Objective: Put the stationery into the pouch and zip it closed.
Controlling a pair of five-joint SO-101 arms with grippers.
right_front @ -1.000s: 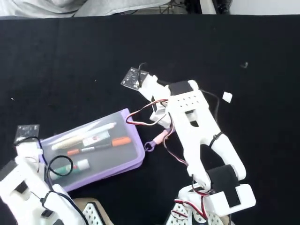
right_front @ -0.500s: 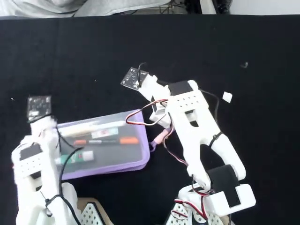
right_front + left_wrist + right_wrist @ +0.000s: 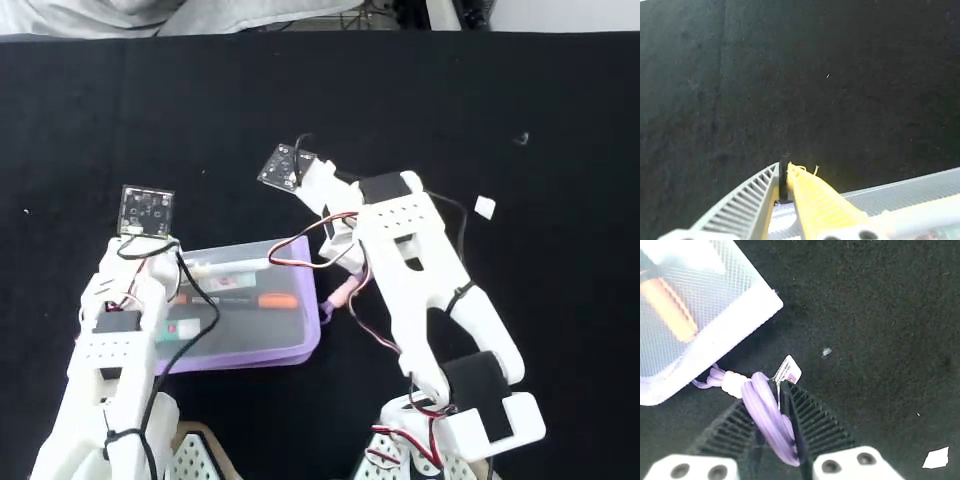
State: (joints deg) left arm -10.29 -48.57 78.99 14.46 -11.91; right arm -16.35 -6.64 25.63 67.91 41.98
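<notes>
Pens (image 3: 265, 300) sit inside the pouch (image 3: 250, 358). Right pincer (image 3: 781, 386) pinches the purple loop (image 3: 760, 407) at the pouch's corner; left pincer (image 3: 785, 169) is pressed together at the opposite end. I'd keep that loop taut and pull straight.

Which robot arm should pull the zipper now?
Probably the left. The right gripper is shut on the purple loop, while the left gripper sits at the opposite end of the pouch, most likely closed on the zipper pull.
</notes>
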